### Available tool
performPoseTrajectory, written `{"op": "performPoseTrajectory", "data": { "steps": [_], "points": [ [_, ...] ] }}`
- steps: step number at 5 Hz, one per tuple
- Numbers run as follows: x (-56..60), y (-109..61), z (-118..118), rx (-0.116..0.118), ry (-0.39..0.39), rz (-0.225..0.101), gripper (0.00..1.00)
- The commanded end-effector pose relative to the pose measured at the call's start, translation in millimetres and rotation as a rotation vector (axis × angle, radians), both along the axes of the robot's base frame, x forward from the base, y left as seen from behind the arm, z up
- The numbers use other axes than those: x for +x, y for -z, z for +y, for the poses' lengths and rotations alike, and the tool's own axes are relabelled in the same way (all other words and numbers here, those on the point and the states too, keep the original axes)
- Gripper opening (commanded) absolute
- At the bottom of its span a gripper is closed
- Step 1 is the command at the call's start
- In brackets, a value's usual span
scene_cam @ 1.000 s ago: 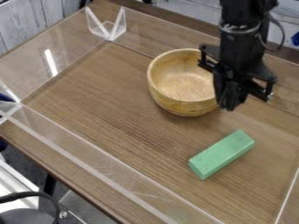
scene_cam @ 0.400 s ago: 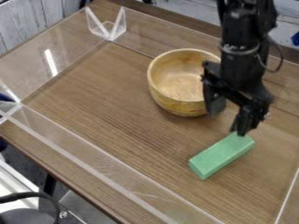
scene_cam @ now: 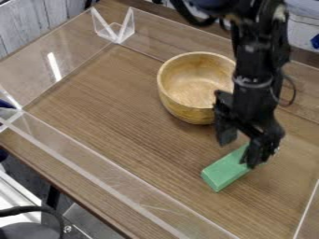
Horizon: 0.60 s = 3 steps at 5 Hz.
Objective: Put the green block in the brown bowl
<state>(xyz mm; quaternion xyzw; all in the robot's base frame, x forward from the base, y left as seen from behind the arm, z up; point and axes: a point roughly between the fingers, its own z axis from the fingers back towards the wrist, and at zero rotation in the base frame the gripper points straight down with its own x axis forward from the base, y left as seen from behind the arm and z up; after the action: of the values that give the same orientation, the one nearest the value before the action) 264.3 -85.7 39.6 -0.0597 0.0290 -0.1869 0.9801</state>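
Above far end of green block, with pincer spread wide and nothing held; lying on wooden table, outside brown bowl, on the near side of it; partly hidden under the black fingers.

Block lay flat on desk, in front of bowl and slightly right of it, apart. Bowl stood on desk behind block. Clear stand stood farther back, well left of bowl.
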Motion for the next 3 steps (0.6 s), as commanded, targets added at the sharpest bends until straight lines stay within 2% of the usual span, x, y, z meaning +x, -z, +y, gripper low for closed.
{"op": "performPoseTrajectory", "data": {
  "steps": [1, 2, 3],
  "points": [
    [3.6, 1.2, -5.2, -0.005, 0.026, -0.028, 1.0],
    [3.3, 9.1, -4.8, -0.001, 0.023, -0.02, 0.0],
    [4.9, -3.0, -4.0, 0.001, 0.02, -0.038, 0.0]
  ]
}}
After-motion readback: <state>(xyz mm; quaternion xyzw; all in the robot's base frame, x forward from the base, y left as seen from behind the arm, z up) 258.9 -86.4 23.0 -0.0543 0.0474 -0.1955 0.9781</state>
